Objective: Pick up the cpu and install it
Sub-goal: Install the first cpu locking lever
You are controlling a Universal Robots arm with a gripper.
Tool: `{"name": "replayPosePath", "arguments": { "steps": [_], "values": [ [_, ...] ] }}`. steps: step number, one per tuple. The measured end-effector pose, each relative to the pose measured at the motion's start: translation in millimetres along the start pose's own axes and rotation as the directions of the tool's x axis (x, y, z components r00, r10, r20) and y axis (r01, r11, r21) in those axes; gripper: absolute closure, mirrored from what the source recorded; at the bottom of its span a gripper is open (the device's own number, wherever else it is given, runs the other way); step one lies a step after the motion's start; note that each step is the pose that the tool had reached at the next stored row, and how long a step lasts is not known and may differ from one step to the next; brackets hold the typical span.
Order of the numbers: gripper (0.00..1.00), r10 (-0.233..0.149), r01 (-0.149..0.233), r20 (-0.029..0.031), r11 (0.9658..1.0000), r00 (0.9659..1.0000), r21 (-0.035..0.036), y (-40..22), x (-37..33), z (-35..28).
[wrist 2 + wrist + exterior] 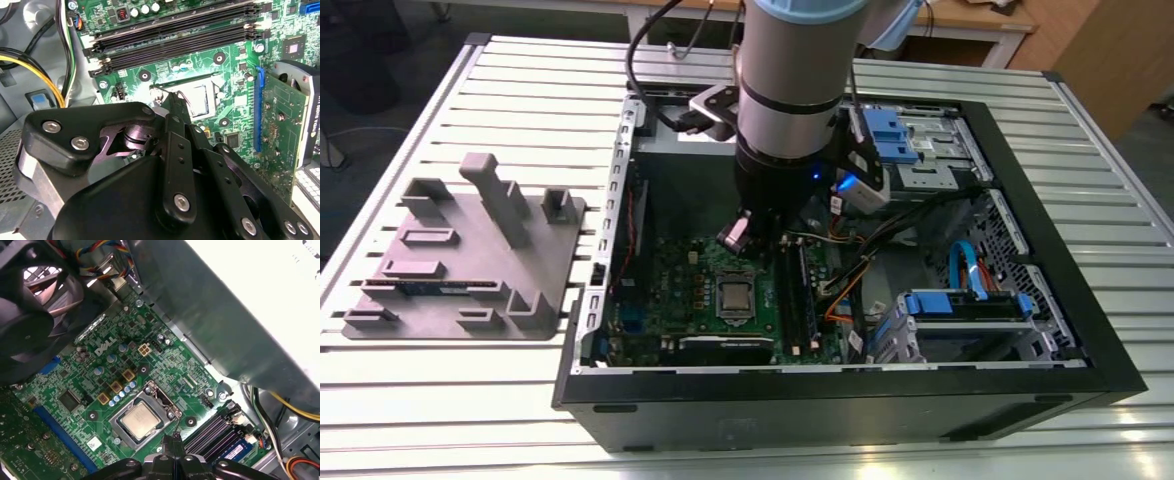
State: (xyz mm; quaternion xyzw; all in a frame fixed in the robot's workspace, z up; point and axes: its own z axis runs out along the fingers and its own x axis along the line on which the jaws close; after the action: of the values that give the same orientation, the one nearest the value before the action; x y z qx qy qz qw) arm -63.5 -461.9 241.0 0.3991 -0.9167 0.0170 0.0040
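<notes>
Black bolted linkages narrow to the gripper (171, 440), its jaws drawn together on nothing, just above the socket's edge. Silvery and square, the cpu (141, 421) lies flat in that socket on the green motherboard (100, 375) — bared whole in the first wrist view, half hidden behind a finger in the second wrist view. The exterior view adds the open black case (854, 410) and a grey moulded rack (467, 260) on the ribbed metal table (454, 400).

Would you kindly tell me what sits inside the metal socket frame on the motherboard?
The cpu lies flat inside the socket frame, silvery top showing. Its underside and anything beneath it are hidden.
</notes>
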Motion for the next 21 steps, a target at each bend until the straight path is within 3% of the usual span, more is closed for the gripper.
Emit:
{"name": "replayPosePath", "arguments": {
  "steps": [6,21],
  "values": [
    [0.9,0.0,0.0,0.0,1.0,1.0,0.0,-2.7,3.0,4.7],
    [0.9,0.0,0.0,-0.0004,1.0,1.0,0.0004,-3.2,3.6,8.9]
  ]
}}
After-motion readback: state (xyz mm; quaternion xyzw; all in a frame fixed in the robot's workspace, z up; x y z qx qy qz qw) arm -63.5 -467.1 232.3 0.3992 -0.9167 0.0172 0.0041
